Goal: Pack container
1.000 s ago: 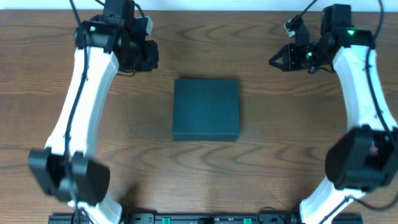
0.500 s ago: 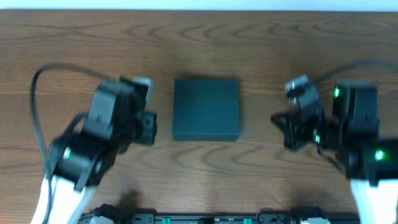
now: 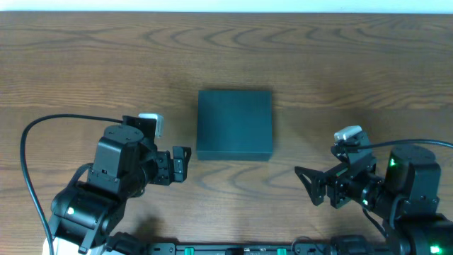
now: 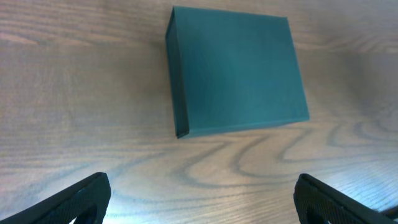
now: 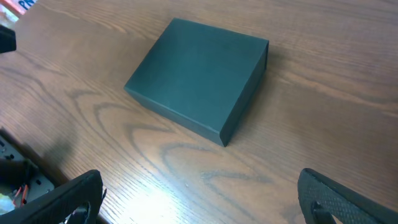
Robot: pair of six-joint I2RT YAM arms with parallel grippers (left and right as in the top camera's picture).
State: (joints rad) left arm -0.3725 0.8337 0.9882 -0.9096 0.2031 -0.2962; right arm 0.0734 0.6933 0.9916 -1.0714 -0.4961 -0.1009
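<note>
The container (image 3: 234, 124) is a dark teal-green box with its lid down, lying flat at the middle of the wooden table. It also fills the upper part of the left wrist view (image 4: 239, 71) and the right wrist view (image 5: 193, 74). My left gripper (image 3: 177, 164) hangs just off the container's front left corner, open, with bare wood between its fingers (image 4: 200, 186). My right gripper (image 3: 310, 185) is further off, near the front right, also open and empty (image 5: 200, 180). Neither gripper touches the container.
A black rail with cables (image 3: 233, 248) runs along the table's front edge under both arm bases. A cable (image 3: 28, 142) loops out left of the left arm. A bit of red and blue print (image 5: 25, 3) shows at the right wrist view's top left corner.
Both arms have swung from the far side of the table back to the near edge. Both grippers have gone from shut to open. The container has stayed where it was.
</note>
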